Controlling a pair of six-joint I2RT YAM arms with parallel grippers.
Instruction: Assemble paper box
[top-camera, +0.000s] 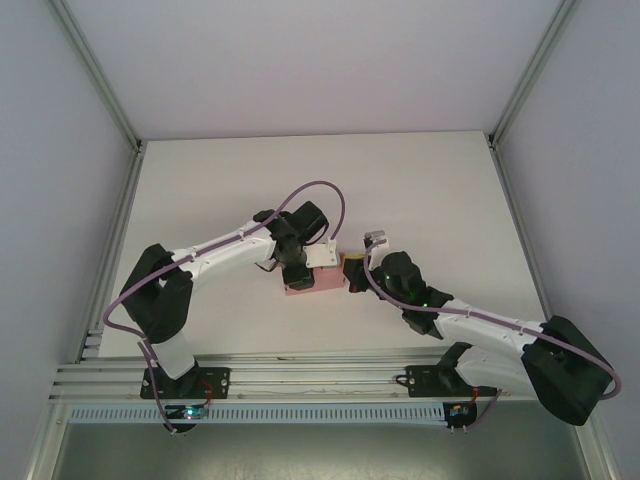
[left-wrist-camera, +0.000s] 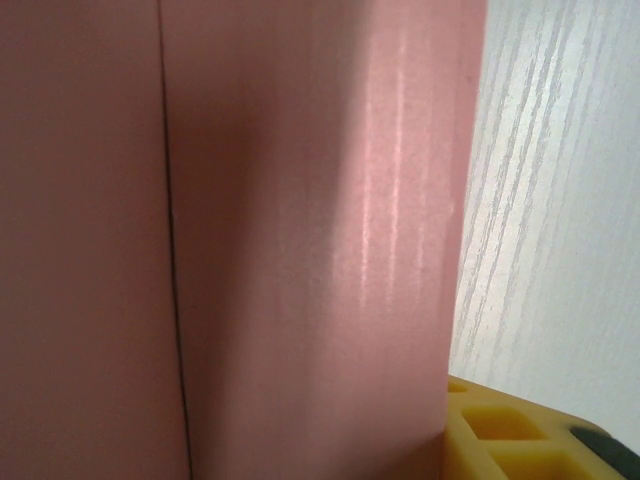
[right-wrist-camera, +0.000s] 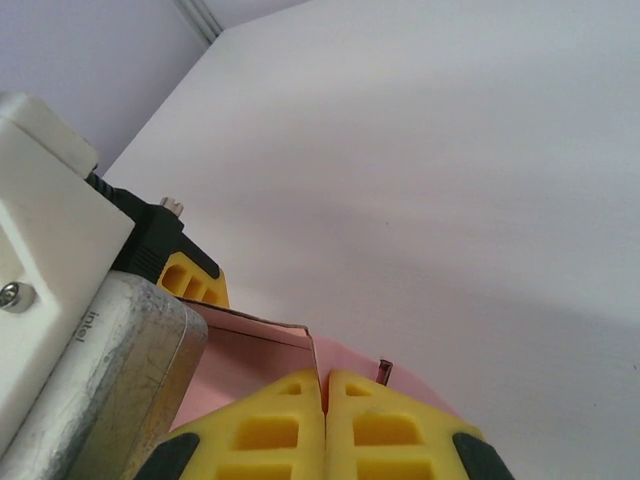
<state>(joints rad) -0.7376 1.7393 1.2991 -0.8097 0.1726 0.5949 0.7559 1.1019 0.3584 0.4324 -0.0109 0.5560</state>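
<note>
Two arms: both of mine reach in from the near edge and meet around the middle of the white table (top-camera: 300, 170).
Paper box: the pink paper box (top-camera: 320, 283) lies on the table between my two grippers, its long side running left to right in the top view.
Left gripper: my left gripper (top-camera: 300, 268) sits over the left part of the box, pointing down at it.
Left fingers: I am grasping the box across its width. One yellow finger (left-wrist-camera: 500, 432) presses against the card's side edge, and the other is hidden behind the card.
Left wrist view: pink card sits very close to the lens. A thin dark seam (left-wrist-camera: 172, 250) runs from top to bottom, and a soft sheen lies down the right part.
Right gripper: my right gripper (top-camera: 352, 266) is at the right end of the box, touching it.
Right fingers: the yellow pads (right-wrist-camera: 275, 430) are clenched tight, tip to tip. The end wall of the box meets them at the join, and I cannot tell whether a thin edge of card is caught between them.
Right wrist view: beyond my pads the box looks open on top, with a thin dark rim and a small flap corner (right-wrist-camera: 386, 370) standing up at the right.
Other side of the box: my left finger shows past the far wall, under the white camera housing (right-wrist-camera: 40, 230).
Cables: a purple cable (top-camera: 322, 184) loops above my left wrist.
</note>
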